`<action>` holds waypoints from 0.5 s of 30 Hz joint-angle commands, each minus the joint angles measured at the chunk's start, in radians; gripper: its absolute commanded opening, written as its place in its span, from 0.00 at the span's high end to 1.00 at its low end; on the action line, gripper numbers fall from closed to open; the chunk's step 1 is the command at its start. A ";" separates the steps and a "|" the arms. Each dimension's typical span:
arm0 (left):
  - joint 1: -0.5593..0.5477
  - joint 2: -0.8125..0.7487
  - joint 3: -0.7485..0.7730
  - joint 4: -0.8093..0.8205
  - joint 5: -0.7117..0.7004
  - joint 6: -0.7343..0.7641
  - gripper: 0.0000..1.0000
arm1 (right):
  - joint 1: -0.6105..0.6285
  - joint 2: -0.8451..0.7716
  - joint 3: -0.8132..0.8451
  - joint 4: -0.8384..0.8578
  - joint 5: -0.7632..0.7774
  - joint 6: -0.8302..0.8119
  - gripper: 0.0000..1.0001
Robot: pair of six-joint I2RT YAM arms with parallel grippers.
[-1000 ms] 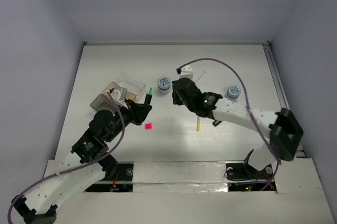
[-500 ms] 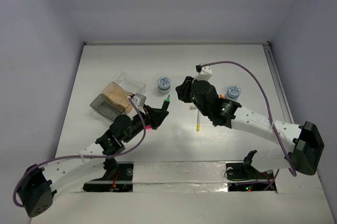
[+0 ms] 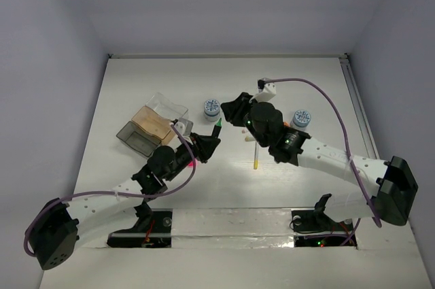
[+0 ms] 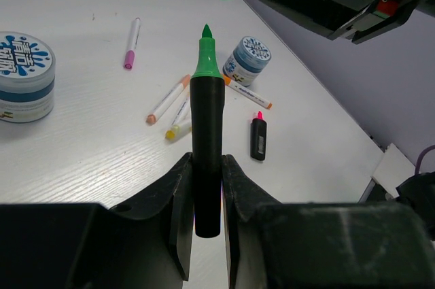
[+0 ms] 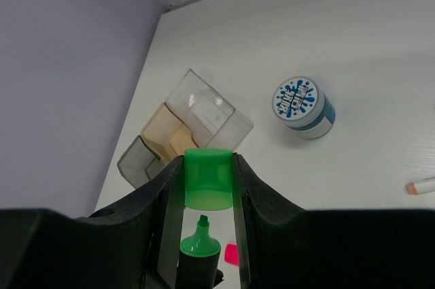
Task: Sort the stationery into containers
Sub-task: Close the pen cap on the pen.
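**Uncapped green-tipped marker and a green cap, each held above the middle of the worktop**

The black marker has its green tip bare. The left gripper clamps it by the lower barrel, jaws narrow around it. The tip points at the green cap, which the right gripper pinches by its sides just beyond the tip, not touching it. Toward the worktop's left edge sit the joined trays: the clear tray, the tan tray and the smoky grey tray. One blue-white jar stands between the trays and the cap, and a second jar is nearer the right edge. White pens and a pink-capped marker lie loose near the second jar. A pink cube lies below the marker.
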 commanded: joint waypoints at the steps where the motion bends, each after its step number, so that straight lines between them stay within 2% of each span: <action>1: -0.006 0.006 0.047 0.081 -0.003 0.024 1.00 | -0.005 0.016 0.012 0.071 -0.004 0.010 1.00; 15: -0.006 0.041 0.084 0.086 -0.006 0.044 1.00 | -0.005 0.025 0.009 0.068 -0.022 -0.002 1.00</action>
